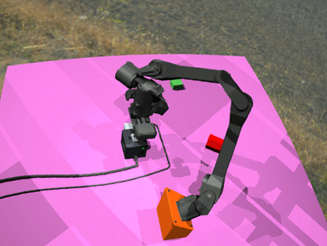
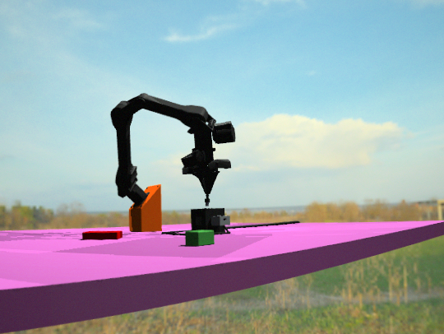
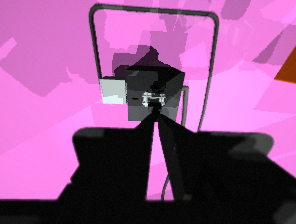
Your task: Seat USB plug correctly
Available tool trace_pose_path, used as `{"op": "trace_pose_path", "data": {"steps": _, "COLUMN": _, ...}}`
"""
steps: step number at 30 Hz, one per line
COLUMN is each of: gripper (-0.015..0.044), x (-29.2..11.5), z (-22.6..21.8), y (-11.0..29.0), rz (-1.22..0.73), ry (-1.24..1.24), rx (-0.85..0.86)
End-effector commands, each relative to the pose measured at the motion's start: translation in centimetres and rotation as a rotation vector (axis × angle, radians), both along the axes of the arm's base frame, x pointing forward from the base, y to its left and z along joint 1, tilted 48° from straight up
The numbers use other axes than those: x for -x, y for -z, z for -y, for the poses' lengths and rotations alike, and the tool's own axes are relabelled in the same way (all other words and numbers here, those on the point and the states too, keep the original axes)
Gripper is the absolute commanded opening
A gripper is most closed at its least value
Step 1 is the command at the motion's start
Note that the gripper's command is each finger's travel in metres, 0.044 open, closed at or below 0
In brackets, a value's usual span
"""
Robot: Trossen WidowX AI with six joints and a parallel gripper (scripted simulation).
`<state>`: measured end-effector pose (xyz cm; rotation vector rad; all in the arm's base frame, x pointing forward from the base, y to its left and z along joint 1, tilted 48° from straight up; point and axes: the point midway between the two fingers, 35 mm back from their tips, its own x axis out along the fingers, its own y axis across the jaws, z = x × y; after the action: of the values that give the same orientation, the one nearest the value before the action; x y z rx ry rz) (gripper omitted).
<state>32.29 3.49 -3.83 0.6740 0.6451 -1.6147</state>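
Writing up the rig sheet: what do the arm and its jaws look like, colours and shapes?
One slim dark grey, near-black jointed arm with rounded elbow housings, rising from an angular orange box-shaped base. A stubby dark cylinder juts from the wrist. The black gripper tapers like an inverted cone to narrow jaws. No markings, stickers or external arm cabling are visible.

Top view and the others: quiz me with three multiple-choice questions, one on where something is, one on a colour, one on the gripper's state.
1. Where is the gripper?
A) over the green block
B) above the power cube
C) beside the red block

2. What colour is the box at the arm's base?
A) orange
B) blue
C) white

3. The gripper is:
A) wide open
B) shut on nothing
C) shut on the USB plug

Answers: B, its tip points down over the cube; A, the base box is orange; C, the fingers pinch the plug.
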Motion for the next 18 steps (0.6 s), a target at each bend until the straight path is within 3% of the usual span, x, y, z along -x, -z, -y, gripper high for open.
{"op": "trace_pose_path", "data": {"steps": 1, "gripper": 0.0, "x": 0.03, "z": -0.03, "y": -0.02, "rz": 0.002, "ry": -0.001, "rx": -0.008}}
{"op": "trace_pose_path", "data": {"steps": 18, "gripper": 0.0, "x": 0.06, "z": 0.1, "y": 0.15, "rz": 0.003, "ry": 0.0, "rx": -0.013}}
